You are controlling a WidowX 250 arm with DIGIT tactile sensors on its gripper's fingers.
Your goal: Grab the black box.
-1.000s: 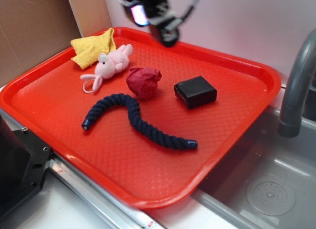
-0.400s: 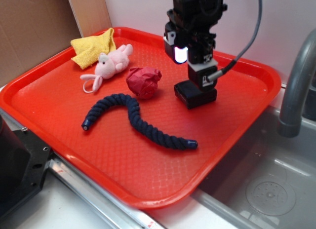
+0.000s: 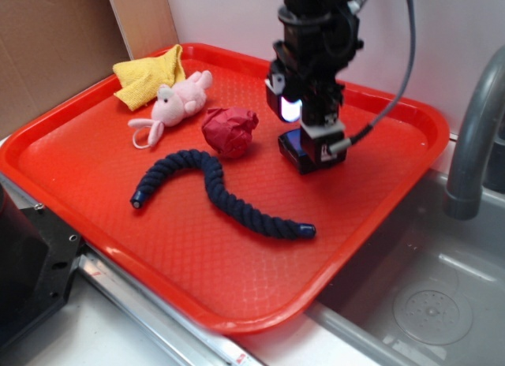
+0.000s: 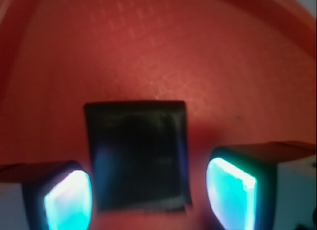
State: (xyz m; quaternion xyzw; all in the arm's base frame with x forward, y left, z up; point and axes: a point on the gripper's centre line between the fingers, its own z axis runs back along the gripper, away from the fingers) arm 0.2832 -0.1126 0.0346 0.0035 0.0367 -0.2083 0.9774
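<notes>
Jaws of the gripper stand wide open, one on each side of the black box. The wrist view shows a small gap on both sides, so they grip nothing. No writing can be read on the box. It lies flat on the red tray, near the far right side. The exterior view shows more: a red paper ball beside the box, a dark blue rope, a pink plush toy, and a yellow cloth.

A kitchen-style test setup: a grey faucet arches at 3 o'clock over a steel sink beside a red tray.
</notes>
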